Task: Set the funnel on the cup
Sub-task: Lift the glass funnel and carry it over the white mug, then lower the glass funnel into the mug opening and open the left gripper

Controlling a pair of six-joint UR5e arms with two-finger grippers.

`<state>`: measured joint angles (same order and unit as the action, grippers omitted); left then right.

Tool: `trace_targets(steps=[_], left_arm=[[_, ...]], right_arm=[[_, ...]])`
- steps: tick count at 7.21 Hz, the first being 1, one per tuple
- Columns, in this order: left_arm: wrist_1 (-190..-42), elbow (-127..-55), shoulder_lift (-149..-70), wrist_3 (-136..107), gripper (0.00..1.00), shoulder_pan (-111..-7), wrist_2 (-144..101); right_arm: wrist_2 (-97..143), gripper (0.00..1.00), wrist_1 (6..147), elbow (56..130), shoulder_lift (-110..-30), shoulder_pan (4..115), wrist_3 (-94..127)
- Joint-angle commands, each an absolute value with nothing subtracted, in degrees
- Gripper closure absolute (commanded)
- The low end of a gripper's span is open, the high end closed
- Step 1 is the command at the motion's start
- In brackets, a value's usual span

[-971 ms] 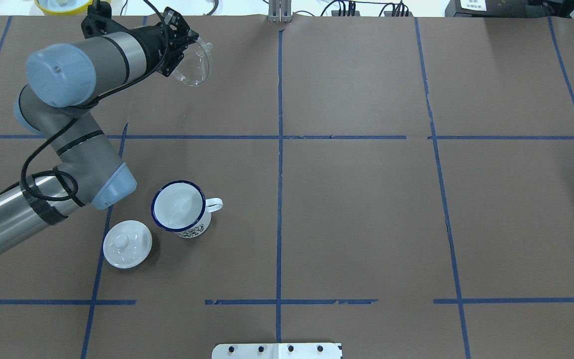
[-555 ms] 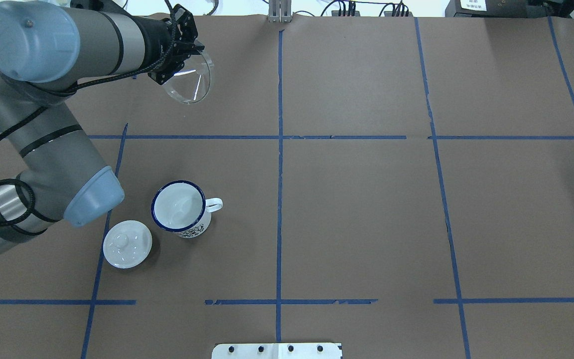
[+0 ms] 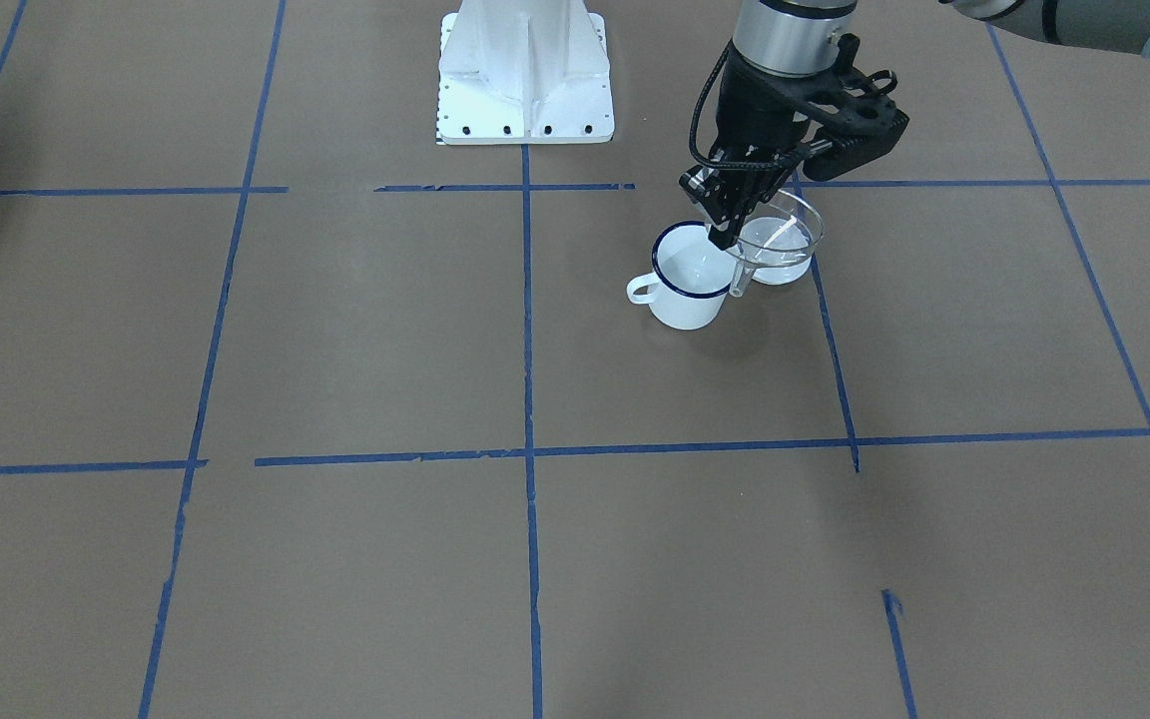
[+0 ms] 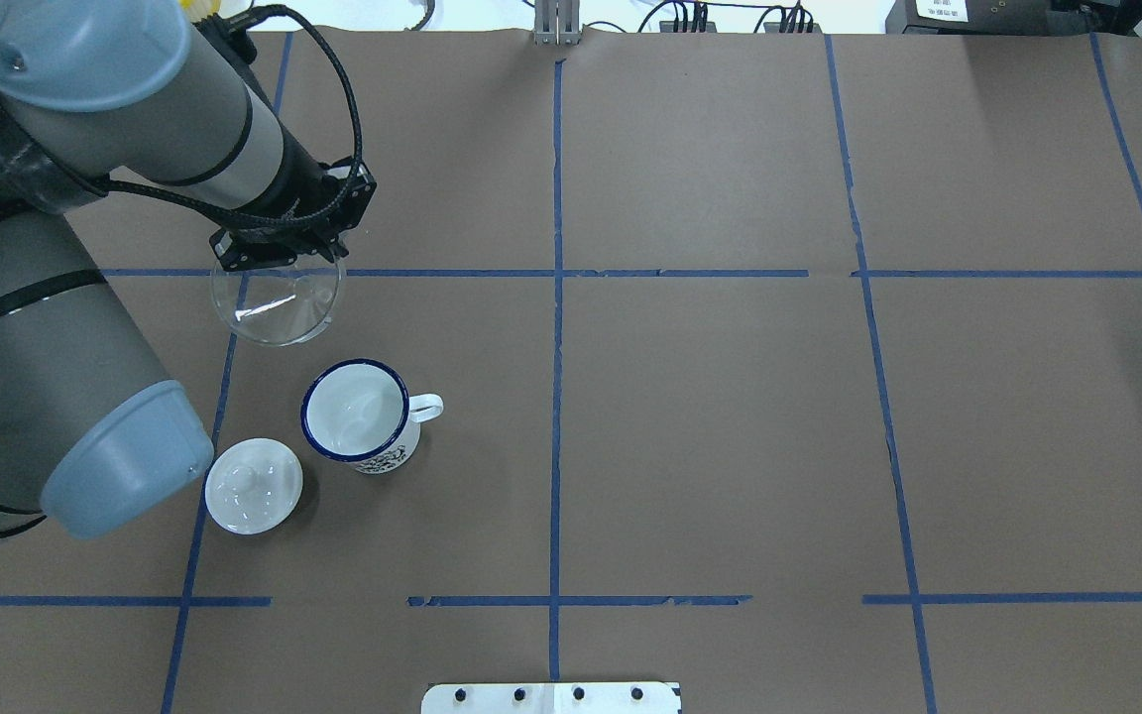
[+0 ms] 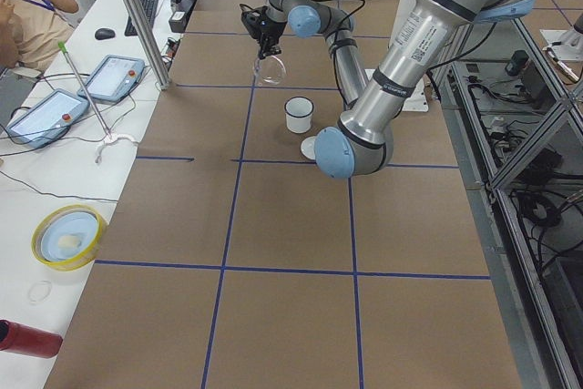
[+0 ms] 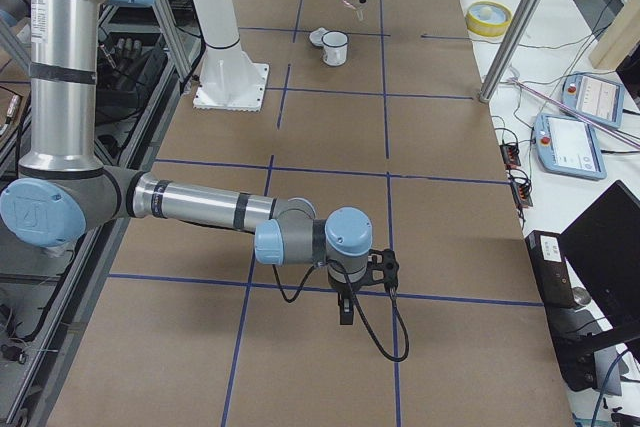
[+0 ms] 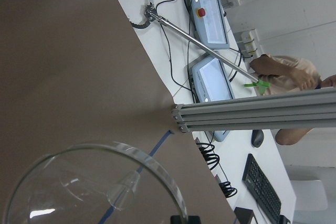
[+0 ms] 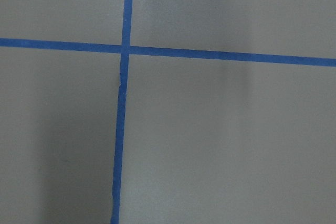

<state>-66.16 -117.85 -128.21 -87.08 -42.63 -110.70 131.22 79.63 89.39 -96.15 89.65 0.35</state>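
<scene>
My left gripper [image 4: 281,262] is shut on the far rim of the clear funnel [image 4: 277,303] and holds it in the air. The funnel hangs beyond and slightly left of the white mug with a blue rim [image 4: 355,410], apart from it. In the front view the gripper [image 3: 732,232] holds the funnel [image 3: 785,238] beside and above the mug [image 3: 685,280], spout pointing down. The left wrist view shows the funnel [image 7: 94,187] from close up. My right gripper [image 6: 345,309] shows only in the right side view, low over the table far from the mug; I cannot tell if it is open or shut.
A white domed lid with a knob [image 4: 254,486] lies on the table just left of the mug. The left arm's elbow [image 4: 125,466] hangs close to the lid. A white base plate [image 4: 551,697] sits at the near table edge.
The left arm has swung the funnel from the table's far edge toward the mug, nearer and to the left, and turned it so the rim faces more upward.
</scene>
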Motion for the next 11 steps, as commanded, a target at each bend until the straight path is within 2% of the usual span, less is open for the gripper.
trace_targets(steps=[1, 4, 10, 11], left_arm=[[-60.81, -114.11, -128.94, -76.67, 1.00, -40.61, -114.68], [-70.55, -106.89, -128.41, -76.29, 1.00, -36.48, -115.22], [-75.41, -103.54, -126.65, -76.29, 1.00, -32.52, -114.87], [-75.76, -103.45, -126.48, -76.20, 0.98, -32.52, -114.96]], right_arm=[[131.22, 0.00, 79.63, 89.38, -96.15, 89.65, 0.35], [131.22, 0.00, 79.63, 89.38, -96.15, 89.65, 0.35], [131.22, 0.00, 79.63, 89.38, -96.15, 89.65, 0.35], [131.22, 0.00, 79.63, 89.38, -96.15, 89.65, 0.35]])
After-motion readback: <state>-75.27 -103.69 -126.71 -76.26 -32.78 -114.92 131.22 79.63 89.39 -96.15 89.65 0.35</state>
